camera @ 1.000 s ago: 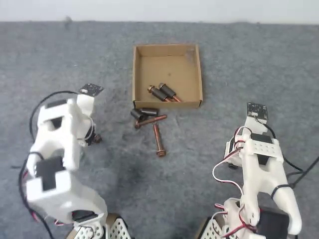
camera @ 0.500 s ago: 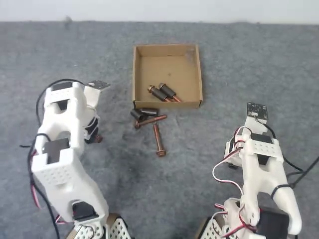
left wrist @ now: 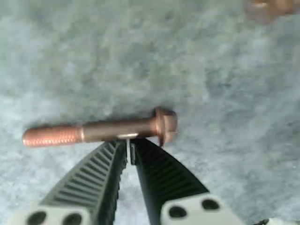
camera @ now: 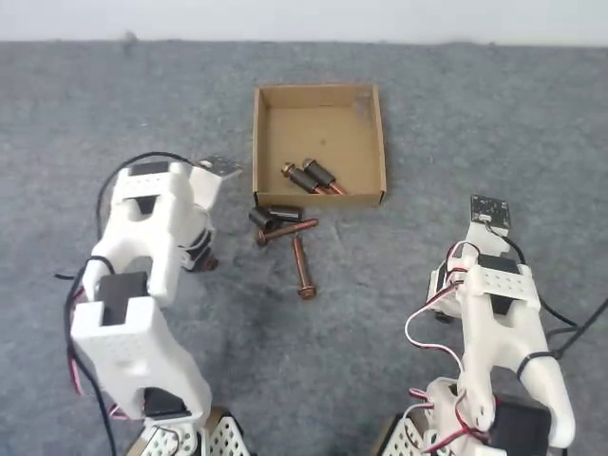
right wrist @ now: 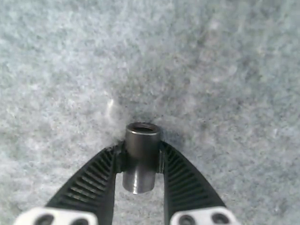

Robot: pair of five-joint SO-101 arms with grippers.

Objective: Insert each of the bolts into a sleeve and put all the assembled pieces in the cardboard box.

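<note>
Copper-coloured threaded bolt (left wrist: 93,132) lies at the tips of our shut left gripper (left wrist: 127,144); our right gripper (right wrist: 140,153) pinches a dark cylindrical metal sleeve (right wrist: 140,176).

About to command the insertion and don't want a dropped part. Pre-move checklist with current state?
1. Left tool shut on the bolt: not ok, the bolt lies at its tips, not between them.
2. Bolt's threaded end free of the tool: ok, the shut tips sit nearer the head.
3. Right tool shut on the sleeve: ok.
4. Sleeve's visible end open: ok. Its other end: cannot tell.
5. Bolt lined up with the sleeve: not ok, the two tools are far apart in the high view.
6. Cardboard box has room: ok, two assembled pieces lie in it.
</note>
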